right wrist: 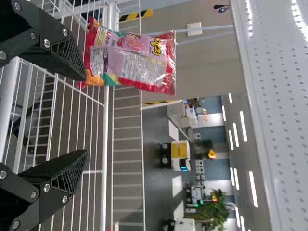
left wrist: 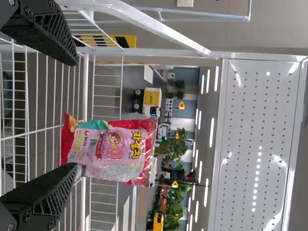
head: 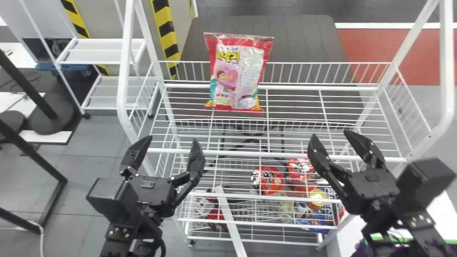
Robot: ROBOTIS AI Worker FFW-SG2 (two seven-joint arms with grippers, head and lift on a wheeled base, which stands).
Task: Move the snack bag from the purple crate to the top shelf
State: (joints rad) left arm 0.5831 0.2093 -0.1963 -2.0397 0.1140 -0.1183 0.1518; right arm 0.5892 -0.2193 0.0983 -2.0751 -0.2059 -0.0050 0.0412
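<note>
Your top shelf (head: 285, 155) carries the snack bag (head: 237, 73) toward its back, long axis upright, ahead of and between your arms: left gripper (head: 170, 139) nearer, right gripper (head: 331, 134) wider aside, both spread, likely needing only withdrawal.

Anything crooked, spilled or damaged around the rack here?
One oddity: a white strip slants across the lower shelves, out of line with their straight rails; whether it is loose, I cannot tell. The snack bag stands upright on the top shelf, with no visible tear or spill.
</note>
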